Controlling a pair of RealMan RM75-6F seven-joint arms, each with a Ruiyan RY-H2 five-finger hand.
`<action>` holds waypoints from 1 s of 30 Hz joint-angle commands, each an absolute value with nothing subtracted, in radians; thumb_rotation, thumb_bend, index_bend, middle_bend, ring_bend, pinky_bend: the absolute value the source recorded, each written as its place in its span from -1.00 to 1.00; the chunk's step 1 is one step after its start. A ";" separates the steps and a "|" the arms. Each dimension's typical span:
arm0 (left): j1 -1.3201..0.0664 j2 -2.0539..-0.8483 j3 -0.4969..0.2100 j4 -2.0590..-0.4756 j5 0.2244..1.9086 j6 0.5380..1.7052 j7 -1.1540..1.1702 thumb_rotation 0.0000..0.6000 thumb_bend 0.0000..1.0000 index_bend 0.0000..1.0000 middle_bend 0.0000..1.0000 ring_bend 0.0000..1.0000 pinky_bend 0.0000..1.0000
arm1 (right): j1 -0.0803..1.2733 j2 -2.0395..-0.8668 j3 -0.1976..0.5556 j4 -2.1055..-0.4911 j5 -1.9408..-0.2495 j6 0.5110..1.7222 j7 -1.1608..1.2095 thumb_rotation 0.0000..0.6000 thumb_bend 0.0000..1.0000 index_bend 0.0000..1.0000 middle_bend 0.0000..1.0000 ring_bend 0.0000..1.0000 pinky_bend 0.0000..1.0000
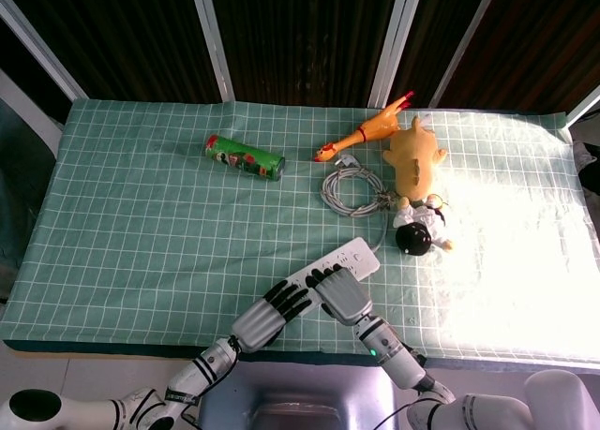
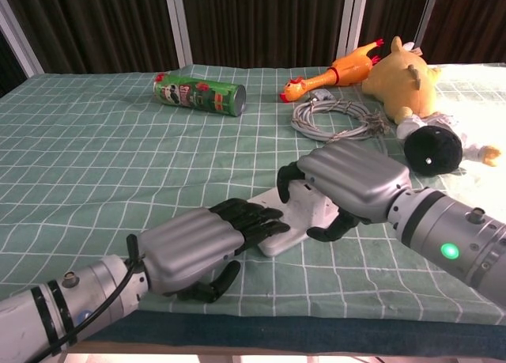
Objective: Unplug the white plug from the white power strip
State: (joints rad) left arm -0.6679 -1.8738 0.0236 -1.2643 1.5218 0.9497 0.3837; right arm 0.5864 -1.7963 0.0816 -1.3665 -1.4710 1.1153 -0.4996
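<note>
The white power strip (image 1: 350, 256) (image 2: 310, 213) lies slantwise near the table's front edge. My left hand (image 1: 265, 316) (image 2: 198, 243) presses its dark fingertips (image 2: 251, 218) down on the strip's near end. My right hand (image 1: 339, 293) (image 2: 350, 179) arches over the middle of the strip. Its fingers curl down on the far side and its thumb (image 2: 325, 229) on the near side. They close around a raised white piece that looks like the white plug (image 2: 299, 195), which is mostly hidden under the palm.
Behind the strip lie a coiled grey cable (image 1: 352, 188), a rubber chicken (image 1: 364, 132), a yellow plush (image 1: 412, 158) and a black-headed doll (image 1: 417, 233). A green can (image 1: 244, 157) lies further left. The table's front edge is just below both hands.
</note>
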 commanded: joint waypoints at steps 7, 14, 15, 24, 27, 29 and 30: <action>-0.676 -1.887 0.016 -1.250 1.515 0.939 0.385 0.94 0.51 -1.00 -1.00 -1.00 -0.95 | 0.584 -1.767 0.092 -1.418 -1.436 1.097 -0.482 1.00 0.10 0.64 0.14 0.22 0.27; -0.678 -1.886 0.014 -1.250 1.518 0.945 0.374 0.95 0.51 -1.00 -1.00 -1.00 -0.95 | 0.571 -1.745 0.085 -1.441 -1.484 1.155 -0.464 1.00 0.10 0.64 0.14 0.22 0.27; -0.678 -1.884 0.012 -1.252 1.520 0.950 0.369 0.96 0.51 -1.00 -1.00 -1.00 -0.95 | 0.567 -1.736 0.082 -1.450 -1.493 1.167 -0.460 1.00 0.10 0.64 0.14 0.22 0.27; -0.675 -1.833 0.008 -1.304 1.557 1.006 0.318 0.95 0.51 -1.00 -1.00 -1.00 -0.95 | 0.511 -1.563 0.022 -1.548 -1.554 1.234 -0.532 1.00 0.10 0.64 0.14 0.22 0.27; -0.668 -1.806 0.013 -1.335 1.566 1.026 0.313 0.95 0.51 -1.00 -1.00 -1.00 -0.95 | 0.488 -1.474 -0.010 -1.577 -1.552 1.230 -0.606 1.00 0.10 0.62 0.14 0.22 0.27; -0.667 -1.799 0.013 -1.341 1.567 1.029 0.312 0.95 0.51 -1.00 -1.00 -1.00 -0.95 | 0.484 -1.456 -0.015 -1.589 -1.550 1.227 -0.623 1.00 0.10 0.62 0.14 0.22 0.27; -0.667 -1.797 0.013 -1.343 1.567 1.029 0.311 0.94 0.51 -1.00 -1.00 -1.00 -0.95 | 0.483 -1.450 -0.016 -1.591 -1.548 1.226 -0.630 1.00 0.10 0.61 0.14 0.22 0.27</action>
State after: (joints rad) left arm -0.6672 -1.7995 0.0128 -1.3412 1.5666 1.0282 0.3124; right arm 0.4941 -1.4711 -0.0033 -1.5755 -1.5471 1.2258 -0.6086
